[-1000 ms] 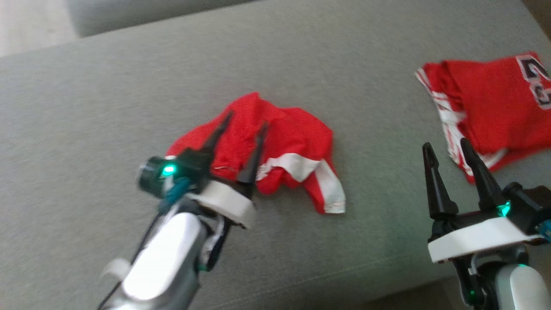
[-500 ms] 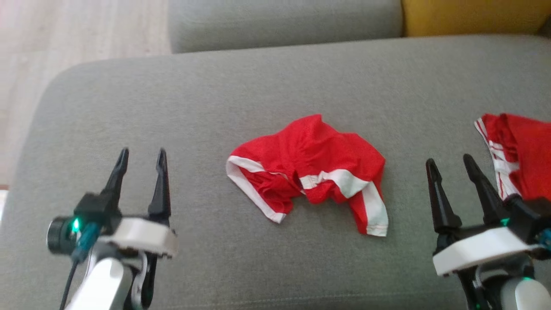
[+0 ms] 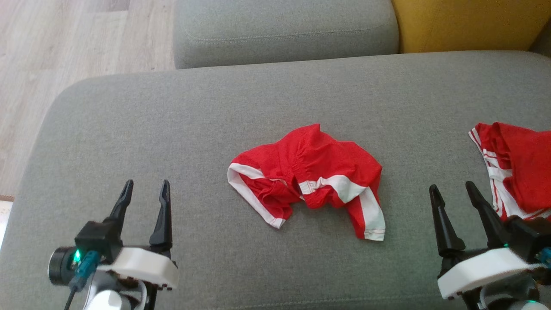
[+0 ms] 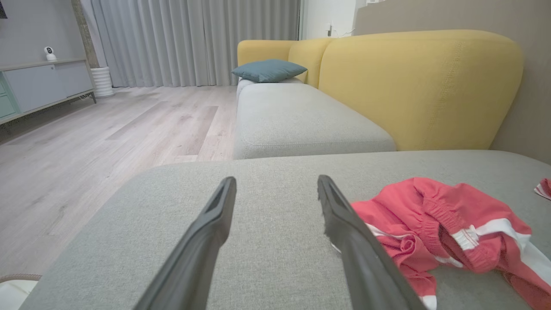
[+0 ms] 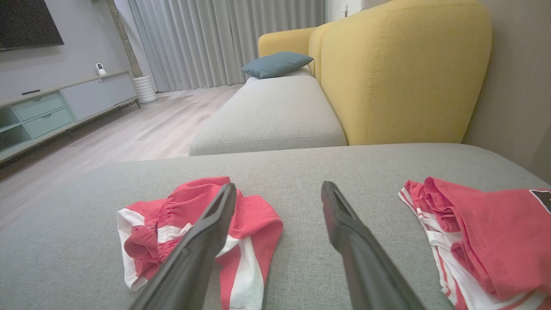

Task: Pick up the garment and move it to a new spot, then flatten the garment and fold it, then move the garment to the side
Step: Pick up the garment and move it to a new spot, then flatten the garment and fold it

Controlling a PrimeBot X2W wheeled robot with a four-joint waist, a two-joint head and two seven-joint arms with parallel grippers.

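The garment (image 3: pixel 310 172) is a pair of red shorts with white trim, lying crumpled in the middle of the grey sofa seat (image 3: pixel 172 129). My left gripper (image 3: pixel 146 184) is open at the lower left, well to the left of the garment, with nothing between its fingers. My right gripper (image 3: pixel 451 186) is open at the lower right, also apart from it. In the left wrist view the garment (image 4: pixel 443 215) lies right of the open left gripper (image 4: pixel 276 178). In the right wrist view the garment (image 5: pixel 258 219) sits behind the left finger of the open right gripper (image 5: pixel 279 184).
A second red garment with white stripes (image 3: pixel 521 168) lies at the seat's right edge, just beyond my right gripper, also visible as the red garment (image 5: pixel 482 232). A yellow backrest (image 3: pixel 465 21) and another grey seat (image 3: pixel 284 30) lie beyond. Wooden floor (image 3: pixel 43 64) drops off to the left.
My left gripper has drawn back from over the garment to the lower left, still open. The head view has shifted, bringing the sofa's far side into view. The right gripper has barely moved.
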